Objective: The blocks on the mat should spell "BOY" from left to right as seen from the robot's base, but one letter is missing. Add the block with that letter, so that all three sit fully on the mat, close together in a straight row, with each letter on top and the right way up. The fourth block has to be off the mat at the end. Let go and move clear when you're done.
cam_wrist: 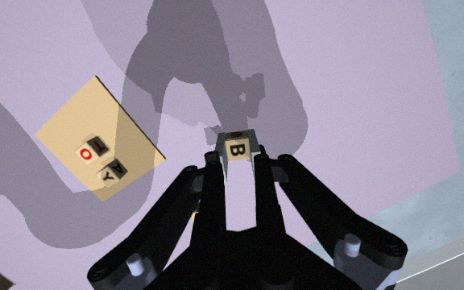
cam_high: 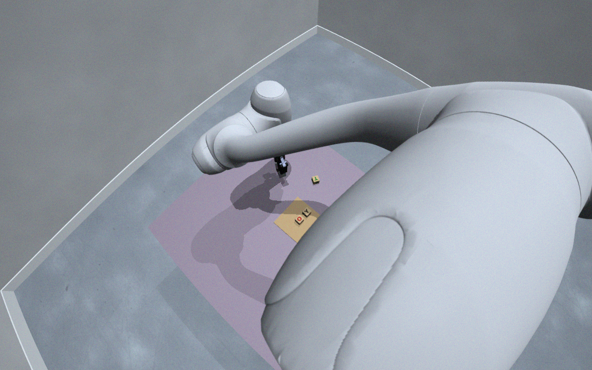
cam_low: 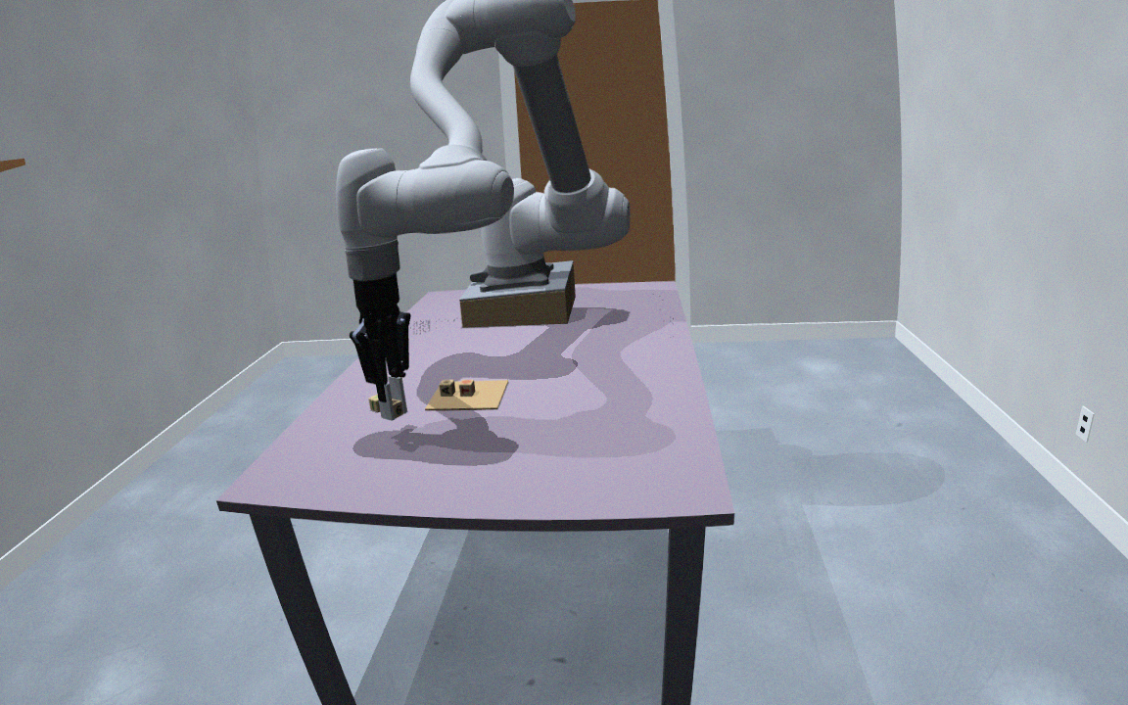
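My gripper (cam_wrist: 237, 142) is shut on a tan block with a black B (cam_wrist: 238, 150) on its upward face and holds it a little above the purple table. It also shows in the exterior view (cam_low: 388, 404) and under the arm's wrist in the top view (cam_high: 281, 172). The tan mat (cam_wrist: 100, 137) lies to the left in the wrist view and carries two blocks side by side: a red O (cam_wrist: 86, 154) and a black Y (cam_wrist: 107, 174). In the top view the mat (cam_high: 295, 217) shows the O (cam_high: 299, 220) and the Y (cam_high: 307, 211). The arm covers part of the mat there.
A fourth block with a green letter (cam_high: 315, 179) lies on the table off the mat, to the left of it in the exterior view. The table edge (cam_wrist: 437, 189) is close on the right in the wrist view. The arm's base block (cam_low: 517, 300) stands at the far end of the table.
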Controlling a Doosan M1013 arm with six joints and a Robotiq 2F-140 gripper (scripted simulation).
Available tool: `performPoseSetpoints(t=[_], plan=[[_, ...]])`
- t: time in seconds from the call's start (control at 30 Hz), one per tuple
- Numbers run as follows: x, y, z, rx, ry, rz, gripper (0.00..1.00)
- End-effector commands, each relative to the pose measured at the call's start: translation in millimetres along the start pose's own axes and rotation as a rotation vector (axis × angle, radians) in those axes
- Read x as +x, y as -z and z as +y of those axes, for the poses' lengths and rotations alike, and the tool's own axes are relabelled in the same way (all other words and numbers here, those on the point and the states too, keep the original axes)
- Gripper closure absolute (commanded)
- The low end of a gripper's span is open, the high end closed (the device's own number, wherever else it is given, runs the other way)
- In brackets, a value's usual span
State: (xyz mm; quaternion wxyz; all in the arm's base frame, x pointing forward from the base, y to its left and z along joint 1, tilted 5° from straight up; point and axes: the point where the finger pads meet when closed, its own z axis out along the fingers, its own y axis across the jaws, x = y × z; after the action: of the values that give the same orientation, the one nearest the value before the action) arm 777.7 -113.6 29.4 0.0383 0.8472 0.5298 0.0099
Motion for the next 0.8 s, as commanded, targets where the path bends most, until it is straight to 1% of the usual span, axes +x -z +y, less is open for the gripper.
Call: performPoseSetpoints(t=[0.0, 0.1, 0.17, 0.3, 0.6, 0.63, 0.67, 0.73, 0.77], plan=[[0, 25, 0, 0.0, 0.0, 0.0, 0.87], [0, 46, 0, 0.0, 0.0, 0.0, 0.87], [0, 46, 0, 0.0, 0.0, 0.0, 0.87], [0, 61, 0, 0.0, 0.0, 0.0, 0.87], [0, 62, 0, 0.0, 0.0, 0.0, 0.87], [1, 63, -2, 0.0, 0.005, 0.0, 0.87], [6, 64, -16, 0.0, 0.032, 0.0, 0.87], [6, 64, -16, 0.0, 0.032, 0.0, 0.87], [15, 66, -44, 0.0, 0.087, 0.0, 0.87]])
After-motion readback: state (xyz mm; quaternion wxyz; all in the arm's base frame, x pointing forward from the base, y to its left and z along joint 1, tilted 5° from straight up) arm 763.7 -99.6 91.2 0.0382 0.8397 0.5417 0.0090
